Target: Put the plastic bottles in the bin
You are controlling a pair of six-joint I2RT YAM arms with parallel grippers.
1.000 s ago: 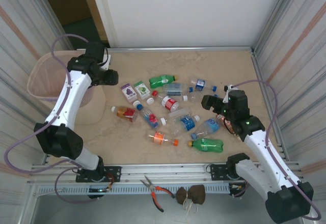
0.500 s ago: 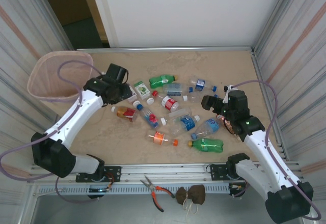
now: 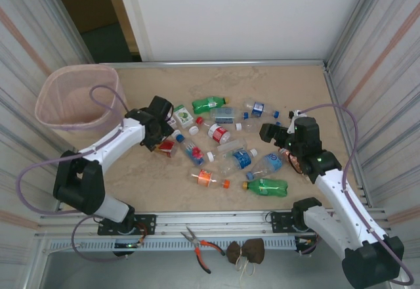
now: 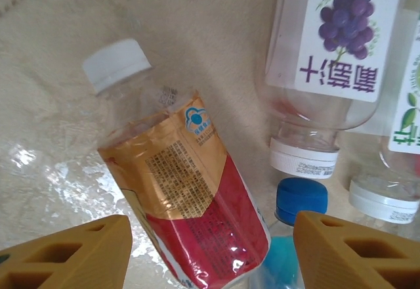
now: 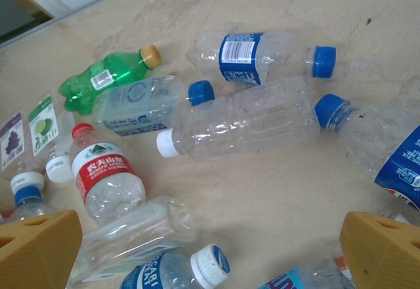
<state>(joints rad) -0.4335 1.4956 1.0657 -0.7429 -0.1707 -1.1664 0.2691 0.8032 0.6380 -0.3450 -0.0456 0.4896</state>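
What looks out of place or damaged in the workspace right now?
Pliers and two brown lumps lie on the front ledge, off the table. Among the bottles, one clear bottle looks crushed flat. No spill visible.

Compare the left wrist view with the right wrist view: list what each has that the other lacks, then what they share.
Left wrist: the red-and-gold-labelled bottle with a white cap, lying on the table below the part-open left gripper.
Right wrist: the green bottle, the blue-labelled clear bottle, the unlabelled clear bottle, the red-capped bottle and the open right gripper.
Both: the grape-label bottle and the lime-label bottle beside it, on the beige table.
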